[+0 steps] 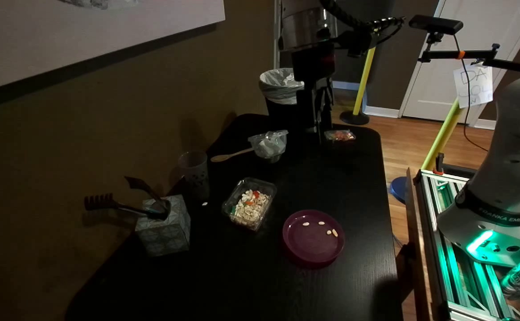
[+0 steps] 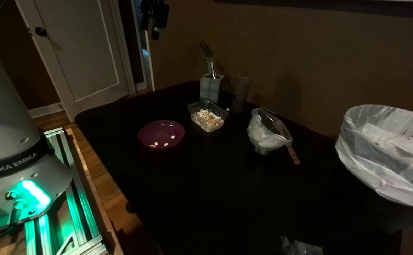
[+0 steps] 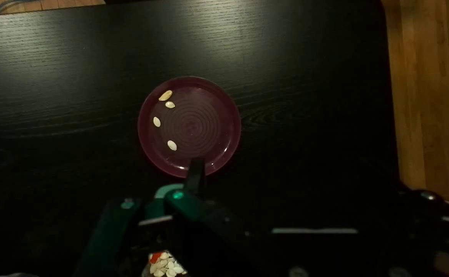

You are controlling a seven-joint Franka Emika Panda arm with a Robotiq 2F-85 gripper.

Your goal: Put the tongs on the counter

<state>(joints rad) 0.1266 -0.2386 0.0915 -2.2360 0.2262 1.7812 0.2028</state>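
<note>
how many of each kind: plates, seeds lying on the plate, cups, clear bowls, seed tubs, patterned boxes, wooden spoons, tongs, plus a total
Plate: 1
Seeds on the plate: 4
Cup: 1
Clear bowl: 1
Seed tub: 1
Patterned box: 1
Wooden spoon: 1
Tongs, sticking out of the box: 1 pair
Total: 11

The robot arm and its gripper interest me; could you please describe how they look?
The arm is pale grey, smooth and rounded, with a black band lettered FRANKA EMIKA and a green light glowing below it. The gripper is black, with slim jointed fingers, and a thick dark cable arcs above it.
</note>
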